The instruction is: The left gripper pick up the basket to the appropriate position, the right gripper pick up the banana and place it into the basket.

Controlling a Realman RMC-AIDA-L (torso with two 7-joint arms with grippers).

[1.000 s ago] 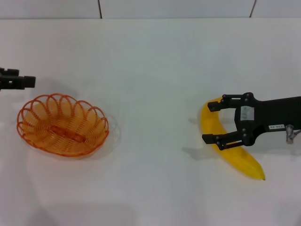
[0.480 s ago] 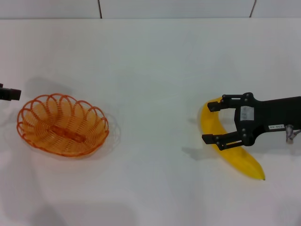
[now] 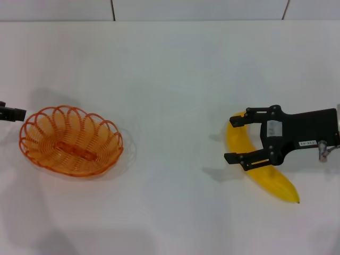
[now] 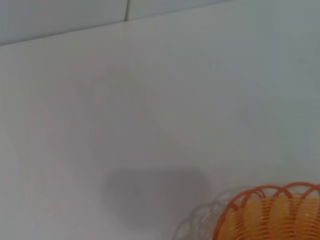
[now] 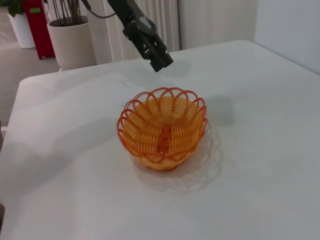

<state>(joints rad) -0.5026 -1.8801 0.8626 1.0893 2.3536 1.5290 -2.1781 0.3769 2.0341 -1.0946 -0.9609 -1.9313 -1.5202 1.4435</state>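
Head view: the banana (image 3: 258, 167) lies on the white table (image 3: 170, 79) over on the robot's right, and the right gripper (image 3: 238, 139) sits directly over its upper half, fingers spread wide, one finger (image 3: 245, 118) above the stem tip and the other (image 3: 247, 158) crossing the fruit's middle, nothing clamped. Whether the fingers touch the peel I cannot tell. The basket (image 3: 70, 140) stands upright on the left side of the table, well apart from the banana. The left gripper (image 3: 11, 112) pokes in at the edge just beside the basket's rim; in the right wrist view it (image 5: 159, 59) hangs above the table behind the basket (image 5: 162, 127), fingers partly open, holding nothing.
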